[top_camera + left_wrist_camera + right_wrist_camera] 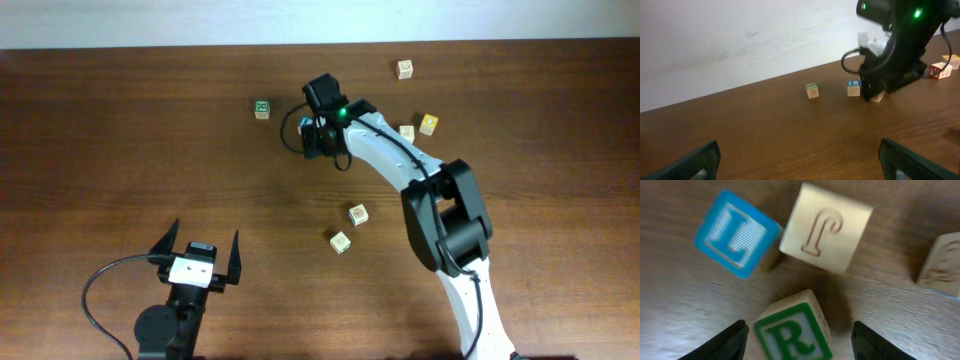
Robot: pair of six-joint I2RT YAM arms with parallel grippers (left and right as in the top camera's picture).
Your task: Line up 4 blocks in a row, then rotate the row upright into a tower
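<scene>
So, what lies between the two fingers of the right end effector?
The block with the green R lies between the fingers of the right end effector, not clamped; the right wrist view shows it.

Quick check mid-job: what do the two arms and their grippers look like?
Right arm: white links, black joints, a green light at the wrist and a looped black cable. Left arm: black, with a white plate and a trailing black cable. Both the left gripper and right gripper have dark, tapered fingers.
</scene>
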